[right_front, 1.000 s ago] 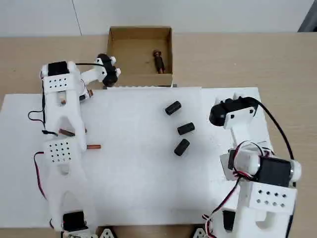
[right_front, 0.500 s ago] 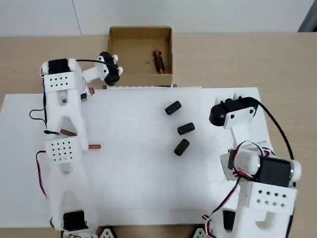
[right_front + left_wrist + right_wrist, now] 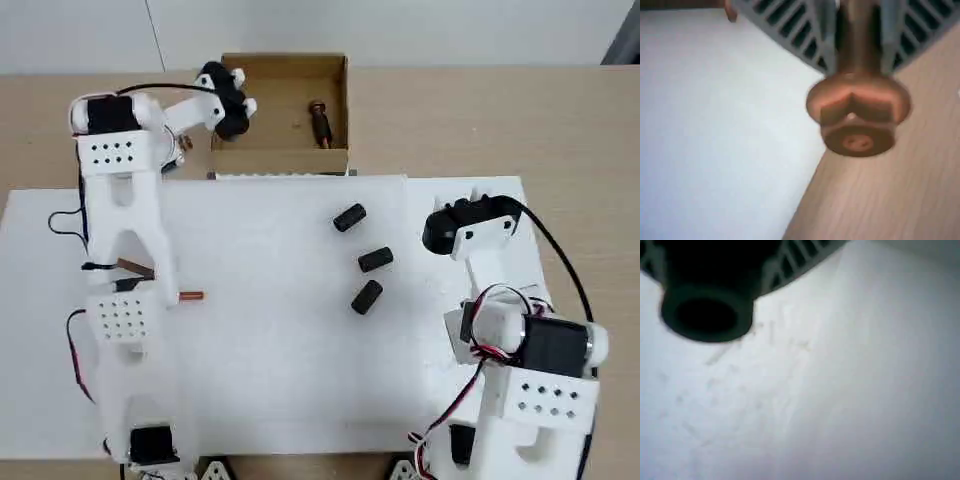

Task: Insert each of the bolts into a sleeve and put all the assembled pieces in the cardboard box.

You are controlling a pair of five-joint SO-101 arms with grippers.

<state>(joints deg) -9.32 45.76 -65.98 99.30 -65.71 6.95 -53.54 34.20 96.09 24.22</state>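
Left wrist view: the left gripper is clamped on a copper-coloured hex bolt. Its grey ribbed fingers press the shank from both sides, and the bolt's head faces the camera. Below it are the white foam sheet and the wooden table. The sheet's edge runs under the bolt.

Right wrist view: the right gripper holds a black sleeve with its open bore toward the camera, above the foam sheet.

High view: the cardboard box stands on the table just beyond the foam sheet's far edge. 1 assembled piece lies inside it, close to the right wall. The left arm's wrist is at the box's left wall, over bare table. The right arm's wrist is over the right part of the sheet.

Between the 2 arms, 3 loose sleeves lie on the foam near one another but apart — the far sleeve, the middle sleeve and the near sleeve. A loose bolt lies on the foam just beside the left arm. Another brown piece, partly hidden under that arm, may be a bolt too.
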